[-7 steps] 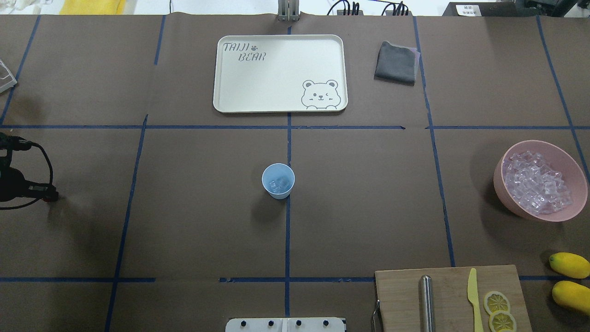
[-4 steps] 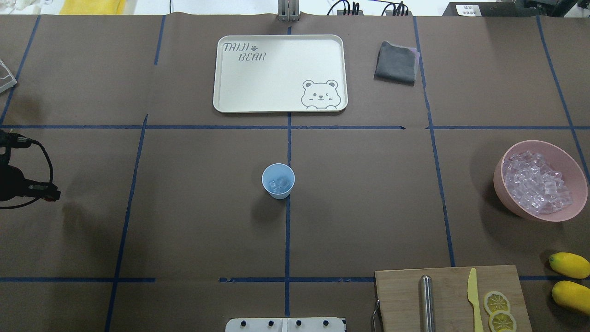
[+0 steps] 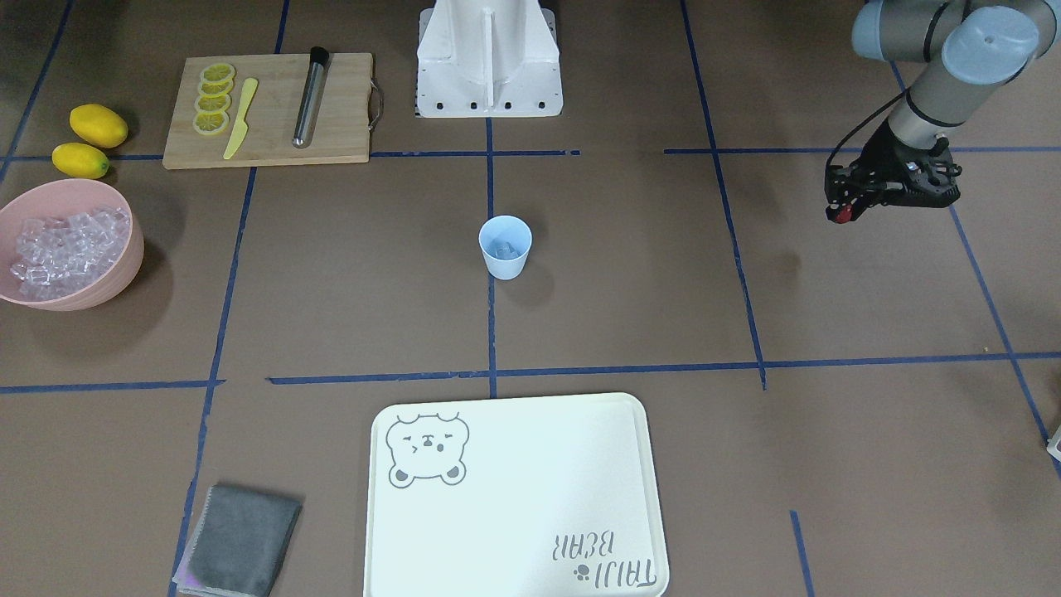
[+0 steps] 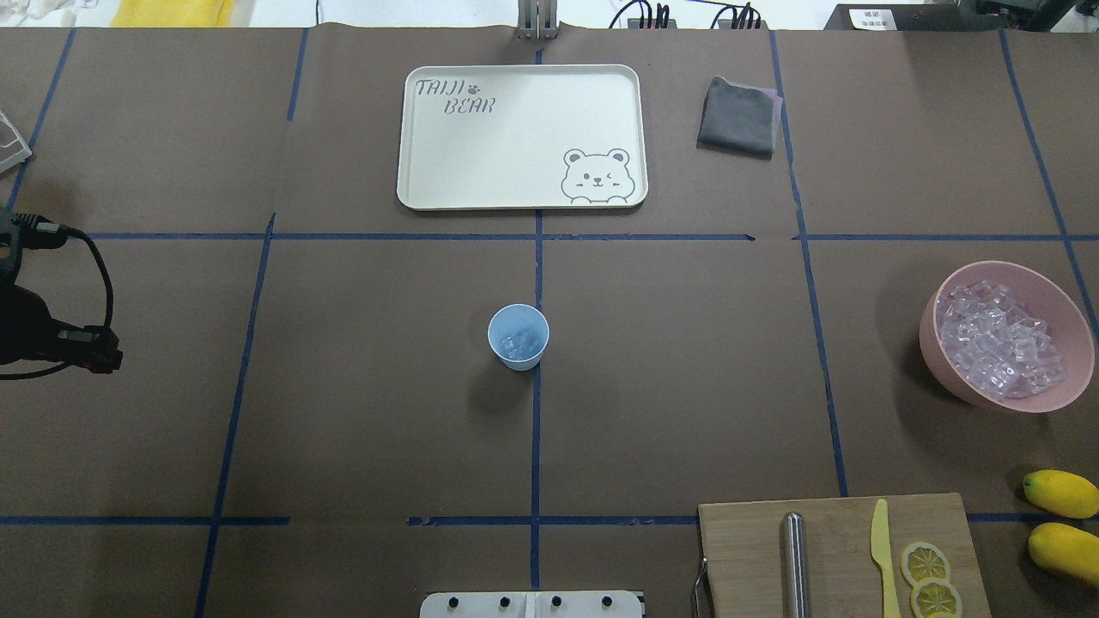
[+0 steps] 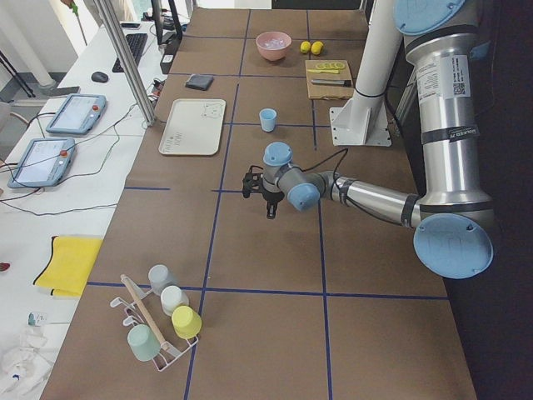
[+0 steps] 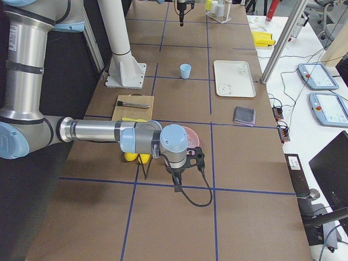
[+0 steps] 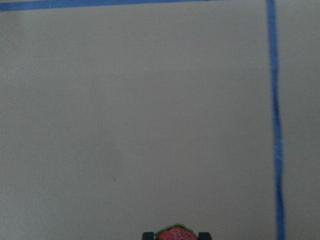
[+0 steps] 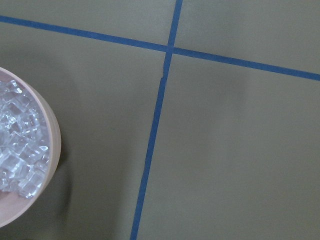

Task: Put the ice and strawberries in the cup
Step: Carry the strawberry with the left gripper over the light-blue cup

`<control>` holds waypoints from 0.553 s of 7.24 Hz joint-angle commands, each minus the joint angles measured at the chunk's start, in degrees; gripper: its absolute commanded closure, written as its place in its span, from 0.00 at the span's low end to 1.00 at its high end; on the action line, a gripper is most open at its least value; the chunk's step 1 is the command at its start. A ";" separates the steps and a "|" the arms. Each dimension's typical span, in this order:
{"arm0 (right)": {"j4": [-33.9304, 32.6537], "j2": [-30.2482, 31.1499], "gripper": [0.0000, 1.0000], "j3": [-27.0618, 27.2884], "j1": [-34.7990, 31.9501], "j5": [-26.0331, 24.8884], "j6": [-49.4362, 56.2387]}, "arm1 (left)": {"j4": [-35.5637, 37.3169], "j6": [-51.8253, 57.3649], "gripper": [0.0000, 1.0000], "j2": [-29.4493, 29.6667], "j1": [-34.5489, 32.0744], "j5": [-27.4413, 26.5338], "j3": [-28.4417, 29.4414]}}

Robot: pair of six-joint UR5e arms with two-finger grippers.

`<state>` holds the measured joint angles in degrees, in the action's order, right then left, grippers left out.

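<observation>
The pale blue cup point(image 4: 518, 336) stands upright at the table's centre, with a few ice cubes point(image 4: 515, 343) in it; it also shows in the front view point(image 3: 505, 246). Most of the ice point(image 4: 996, 339) fills a pink bowl point(image 4: 932, 343) at the right. My left gripper point(image 4: 107, 360) hovers far left of the cup, shut on a red strawberry point(image 7: 175, 234) with a green top; the berry shows red at the tip in the front view point(image 3: 842, 215). My right gripper point(image 6: 176, 185) shows only in the exterior right view, beside the bowl; I cannot tell whether it is open or shut.
A cream tray point(image 4: 429, 184) lies beyond the cup, with a grey cloth point(image 4: 737, 117) to its right. A cutting board point(image 4: 747, 549) at front right carries a metal rod, a yellow knife and lemon slices. Two lemons point(image 4: 1060, 493) lie beside it. A cup rack point(image 5: 158, 321) stands at the far left end.
My left gripper has moved a little to the right, further into the overhead view, with the strawberry still held. The cup and bowl have not moved.
</observation>
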<state>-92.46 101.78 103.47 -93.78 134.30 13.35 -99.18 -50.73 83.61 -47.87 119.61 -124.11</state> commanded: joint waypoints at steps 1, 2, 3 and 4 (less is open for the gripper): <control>0.00 0.00 0.00 0.06 0.00 0.00 0.01 | 15.96 -0.07 0.97 13.60 1.10 -0.34 -3.95; 0.00 0.00 0.00 0.06 0.00 0.00 0.01 | 24.65 -0.25 0.97 22.47 3.98 -0.60 -3.60; 0.00 0.00 0.00 0.06 0.00 0.00 0.01 | 27.96 -0.77 0.97 27.87 6.36 -0.78 -2.20; 0.00 0.00 0.00 -0.02 0.00 0.00 0.10 | 28.08 -1.64 0.97 32.62 7.16 -2.70 0.51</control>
<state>-92.46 101.77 103.53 -93.78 134.30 13.38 -73.68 -51.52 109.45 -42.46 118.47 -126.13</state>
